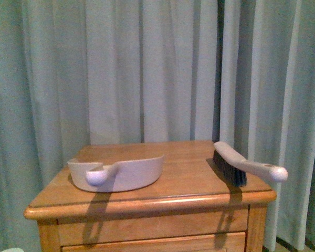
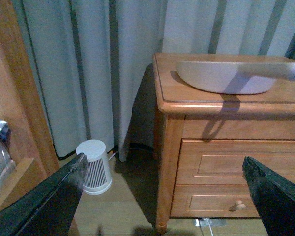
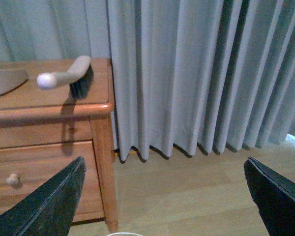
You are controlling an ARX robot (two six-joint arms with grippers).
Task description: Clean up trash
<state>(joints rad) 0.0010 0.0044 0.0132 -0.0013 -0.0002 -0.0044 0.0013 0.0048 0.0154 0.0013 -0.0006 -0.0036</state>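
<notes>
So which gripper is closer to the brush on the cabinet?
Right. The right gripper is low, before the brush end of the cabinet. The left gripper is low, before the dustpan end.

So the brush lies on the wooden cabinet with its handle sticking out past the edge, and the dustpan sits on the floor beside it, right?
Not quite. The dustpan is not on the floor: the front view shows it on top of the cabinet, apart from the brush. The brush's handle does stick out past the edge.
</notes>
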